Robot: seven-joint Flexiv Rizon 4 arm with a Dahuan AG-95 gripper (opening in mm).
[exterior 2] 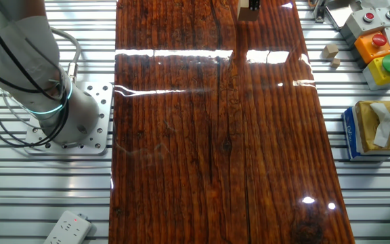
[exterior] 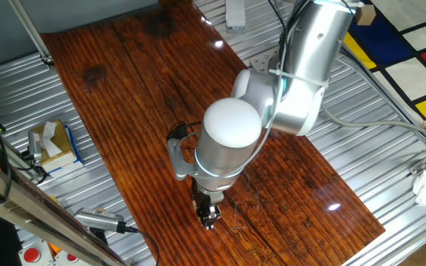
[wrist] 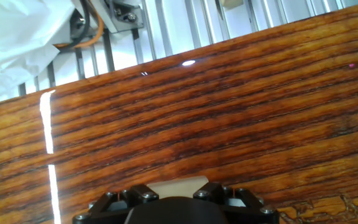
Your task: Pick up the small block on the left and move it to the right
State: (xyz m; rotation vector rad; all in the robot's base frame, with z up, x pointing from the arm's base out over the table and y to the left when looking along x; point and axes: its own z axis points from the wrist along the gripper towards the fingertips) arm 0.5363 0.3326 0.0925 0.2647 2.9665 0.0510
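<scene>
Holding the small block (wrist: 178, 186) between its fingers, the gripper (exterior: 208, 213) hangs low over the dark wooden board (exterior: 132, 96). Only the light top of the block shows in the hand view. A tissue box (exterior 2: 373, 127) sits off the board.

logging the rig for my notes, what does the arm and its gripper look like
The arm is silver-grey metal with rounded white joint caps and a glowing teal ring at the joints. A grey cable runs alongside it. The gripper is small, black, with bolted jaws.
</scene>
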